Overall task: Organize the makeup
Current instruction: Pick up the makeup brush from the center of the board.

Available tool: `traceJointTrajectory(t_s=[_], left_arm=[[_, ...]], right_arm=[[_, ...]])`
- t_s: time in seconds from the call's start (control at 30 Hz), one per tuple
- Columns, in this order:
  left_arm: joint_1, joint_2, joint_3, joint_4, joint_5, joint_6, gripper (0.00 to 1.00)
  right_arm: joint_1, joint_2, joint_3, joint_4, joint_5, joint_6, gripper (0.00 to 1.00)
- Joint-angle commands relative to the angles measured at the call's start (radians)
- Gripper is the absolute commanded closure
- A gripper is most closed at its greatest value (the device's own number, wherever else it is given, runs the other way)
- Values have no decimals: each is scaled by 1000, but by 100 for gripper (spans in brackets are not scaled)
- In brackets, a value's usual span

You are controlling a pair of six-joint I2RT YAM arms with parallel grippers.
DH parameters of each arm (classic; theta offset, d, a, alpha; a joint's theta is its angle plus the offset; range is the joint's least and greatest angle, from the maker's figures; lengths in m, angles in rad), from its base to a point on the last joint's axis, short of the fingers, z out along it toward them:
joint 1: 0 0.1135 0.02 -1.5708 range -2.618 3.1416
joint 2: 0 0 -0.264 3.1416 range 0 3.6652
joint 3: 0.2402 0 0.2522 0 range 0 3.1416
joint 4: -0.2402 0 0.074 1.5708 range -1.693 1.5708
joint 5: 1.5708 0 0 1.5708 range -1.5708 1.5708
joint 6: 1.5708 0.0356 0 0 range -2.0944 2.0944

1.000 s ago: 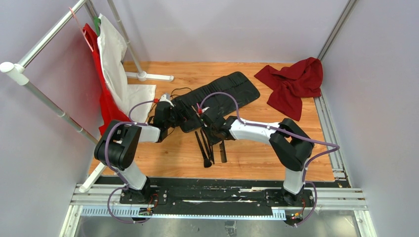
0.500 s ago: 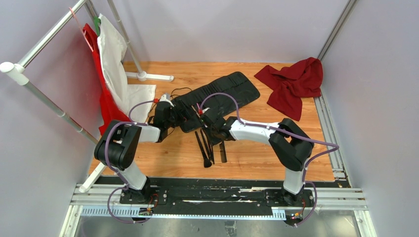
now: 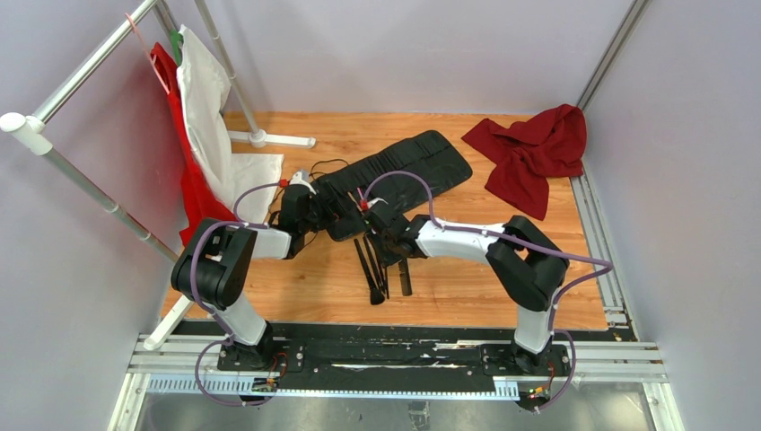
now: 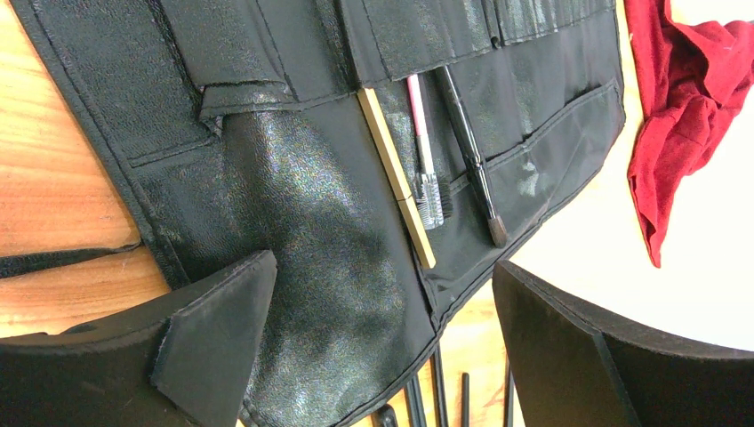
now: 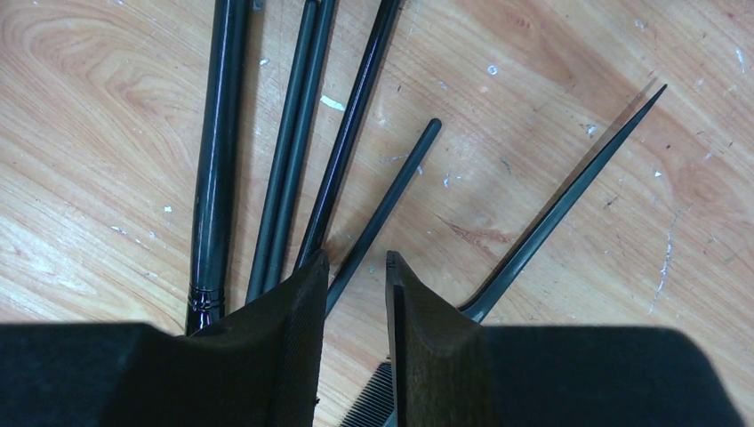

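Left tool point(image 4: 382, 271): wide open, holds nothing, and hangs over the near end of the black case point(image 4: 293, 205). Can't tell if its fingers touch the fabric.

Three items sit side by side in the case slots: tan stick point(image 4: 396, 178), pink brush point(image 4: 421, 133), black brush point(image 4: 471, 160).

Right tool point(image 5: 356, 262): narrow gap, low over the table point(image 5: 107, 89), at the loose brushes point(image 5: 267, 151) lying fanned out just in front of the case. One thin handle point(image 5: 384, 209) runs into the gap, hard against one finger point(image 5: 293, 338). The gap is wider than the handle, so it isn't clamped.

The comb point(image 5: 560, 205) lies beside it on the table, its pointed tail passing under the other finger. Red cloth point(image 4: 676, 107) sits beyond the case's far end.
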Motion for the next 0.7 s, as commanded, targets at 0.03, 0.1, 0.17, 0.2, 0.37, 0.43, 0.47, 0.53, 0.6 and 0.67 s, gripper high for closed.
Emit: traceJointTrajectory(t_s=[0.03, 0.1, 0.17, 0.2, 0.37, 0.43, 0.47, 0.53, 0.6, 0.67], left_arm=[[-8, 17, 6, -16, 4, 4, 2], [-8, 17, 6, -16, 4, 4, 2], [-7, 16, 6, -16, 4, 4, 2], [-8, 15, 6, -16, 4, 4, 2], [-8, 16, 6, -16, 4, 3, 2], [-8, 16, 6, -16, 4, 4, 2], [-7, 16, 6, -16, 4, 4, 2], [-8, 16, 6, -16, 4, 4, 2], [-8, 14, 4, -15, 3, 4, 2], [-8, 14, 4, -16, 3, 4, 2]], right_arm=[[21, -4, -49, -24, 18, 27, 70], [22, -10, -57, -27, 19, 30, 71], [23, -12, -65, -30, 19, 34, 71], [25, -14, -69, -31, 20, 36, 71], [30, -18, -86, -37, 23, 47, 73], [32, -16, -87, -42, 31, 50, 77], [33, -14, -86, -47, 35, 49, 79], [33, -11, -81, -52, 41, 49, 84], [34, -9, -77, -57, 47, 47, 88], [33, -6, -72, -63, 55, 45, 93]])
